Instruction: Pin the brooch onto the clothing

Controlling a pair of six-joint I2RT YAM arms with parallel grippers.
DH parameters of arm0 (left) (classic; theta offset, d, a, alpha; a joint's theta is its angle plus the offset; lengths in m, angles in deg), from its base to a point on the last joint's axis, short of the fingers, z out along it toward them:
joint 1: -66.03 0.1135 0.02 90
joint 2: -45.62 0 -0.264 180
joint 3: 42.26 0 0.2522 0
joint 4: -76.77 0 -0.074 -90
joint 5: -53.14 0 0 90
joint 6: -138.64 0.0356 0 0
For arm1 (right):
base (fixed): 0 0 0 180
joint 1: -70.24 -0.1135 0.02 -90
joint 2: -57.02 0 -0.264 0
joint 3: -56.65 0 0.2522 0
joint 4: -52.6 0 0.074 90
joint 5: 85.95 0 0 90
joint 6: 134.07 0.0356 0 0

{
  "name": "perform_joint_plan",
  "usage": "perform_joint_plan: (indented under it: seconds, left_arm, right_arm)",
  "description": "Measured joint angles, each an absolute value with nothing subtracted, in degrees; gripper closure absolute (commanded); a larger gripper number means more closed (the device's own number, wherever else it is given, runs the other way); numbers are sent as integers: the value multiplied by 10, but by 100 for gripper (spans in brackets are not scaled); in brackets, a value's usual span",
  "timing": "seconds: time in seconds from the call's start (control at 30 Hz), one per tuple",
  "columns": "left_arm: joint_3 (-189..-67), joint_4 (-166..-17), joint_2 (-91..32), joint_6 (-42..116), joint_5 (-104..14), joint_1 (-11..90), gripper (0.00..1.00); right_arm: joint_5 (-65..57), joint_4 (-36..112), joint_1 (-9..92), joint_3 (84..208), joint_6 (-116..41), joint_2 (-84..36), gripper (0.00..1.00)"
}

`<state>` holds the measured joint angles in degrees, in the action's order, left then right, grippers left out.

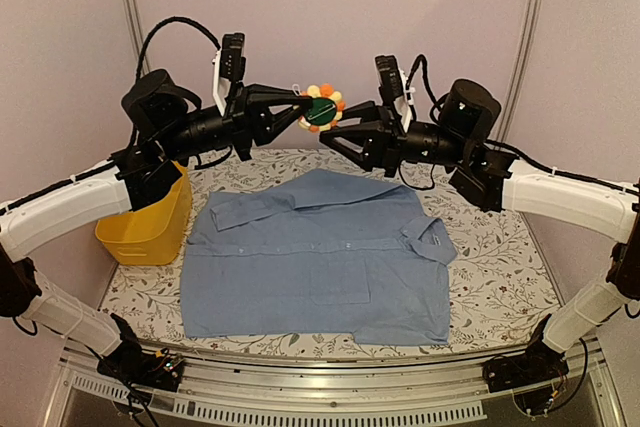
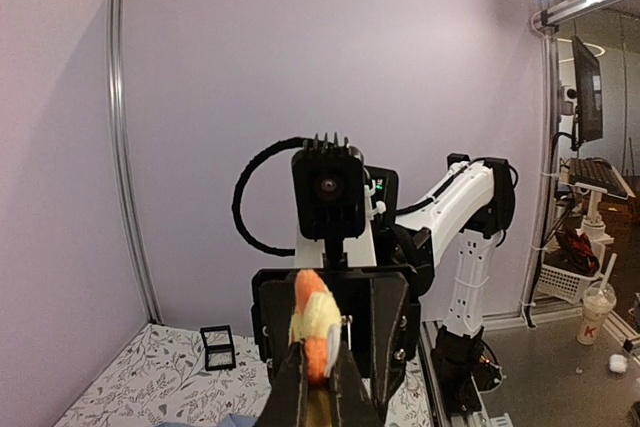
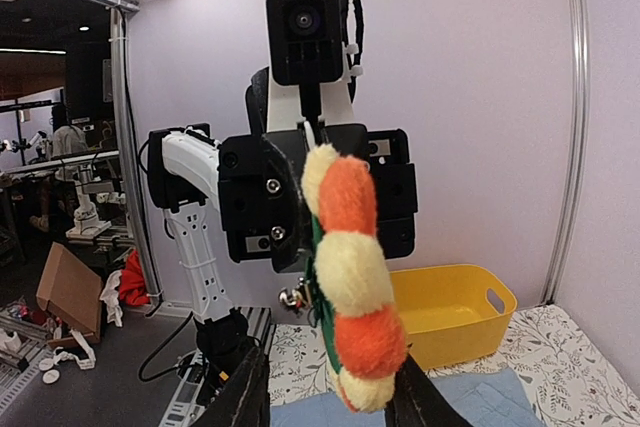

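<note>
The brooch (image 1: pixel 322 109), a flower of orange and cream petals on a green back, is held in the air above the clothing (image 1: pixel 320 247), a light blue shirt lying flat on the table. My left gripper (image 1: pixel 305 105) is shut on its edge; in the left wrist view the brooch (image 2: pixel 315 327) sticks up from between the fingertips of the left gripper (image 2: pixel 318 372). My right gripper (image 1: pixel 335 120) faces it from the right. In the right wrist view the brooch (image 3: pixel 355 277) stands edge-on between the spread jaws of the right gripper (image 3: pixel 330 399), with a gap on the left side.
A yellow basket (image 1: pixel 150 227) stands at the table's left, beside the shirt's sleeve, and shows again as the basket (image 3: pixel 450 312) behind the brooch. A small black square frame (image 2: pixel 218 347) lies on the floral tablecloth (image 1: pixel 500 277). Both arms are raised over the table's back half.
</note>
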<state>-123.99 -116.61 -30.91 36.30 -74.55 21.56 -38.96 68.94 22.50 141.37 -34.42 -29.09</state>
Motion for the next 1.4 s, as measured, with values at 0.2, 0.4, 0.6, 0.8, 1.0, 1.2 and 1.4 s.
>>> perform_joint_plan:
  seconds: [0.2, 0.4, 0.6, 0.8, 1.0, 1.2, 1.4]
  left_arm:
    - [-1240, -1166, -311, 357, -752, 215, 100]
    - [-1240, -1175, -315, 350, -759, 214, 100]
    - [-1240, -1179, -315, 350, -761, 214, 94]
    - [-1240, -1147, -314, 375, -754, 214, 28]
    - [-1246, -1028, -271, 451, -724, 227, 23]
    - [-1299, -915, -266, 506, -728, 231, 27]
    - [-1318, -829, -315, 532, -752, 226, 30]
  right_arm:
    - [-388, 691, 225, 1424, -346, -291, 79]
    - [-390, 694, 227, 1431, -345, -291, 100]
    - [-397, 698, 227, 1432, -342, -291, 100]
    - [-397, 651, 230, 1458, -344, -292, 100]
    - [-403, 435, 262, 1520, -412, -277, 100]
    - [-374, 176, 268, 1598, -528, -274, 100]
    - [-363, 39, 268, 1655, -583, -278, 100]
